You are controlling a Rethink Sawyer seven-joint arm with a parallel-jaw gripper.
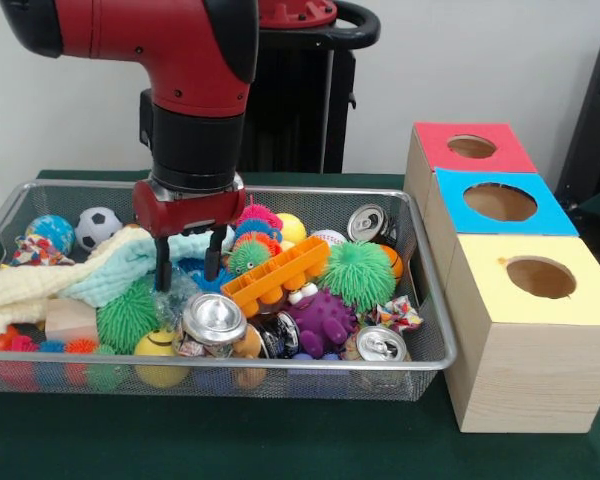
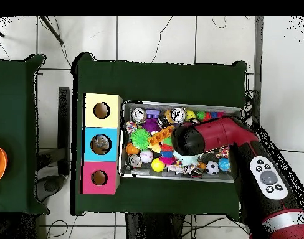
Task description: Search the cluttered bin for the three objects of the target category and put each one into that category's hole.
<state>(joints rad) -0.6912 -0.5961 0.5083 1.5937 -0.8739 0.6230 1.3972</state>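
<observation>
The silver wire-mesh bin (image 1: 427, 290) is full of toys; in the overhead view (image 2: 123, 163) it lies right of the boxes. My gripper (image 1: 188, 268) hangs low inside the bin's left half, open, fingers straddling a wad of clear wrinkly plastic. I cannot tell whether the fingers touch it. I cannot pick out other such wads among the clutter. In the overhead view the arm's red head (image 2: 185, 139) hides the gripper and the wad.
Three wooden boxes stand beside the bin, with red (image 1: 435, 150), blue (image 1: 458, 195) and yellow (image 1: 485, 270) holed tops. Silver cans (image 1: 213, 318), spiky balls (image 1: 358, 272), an orange toy (image 1: 275, 270) and a pale cloth (image 1: 40, 285) crowd the gripper.
</observation>
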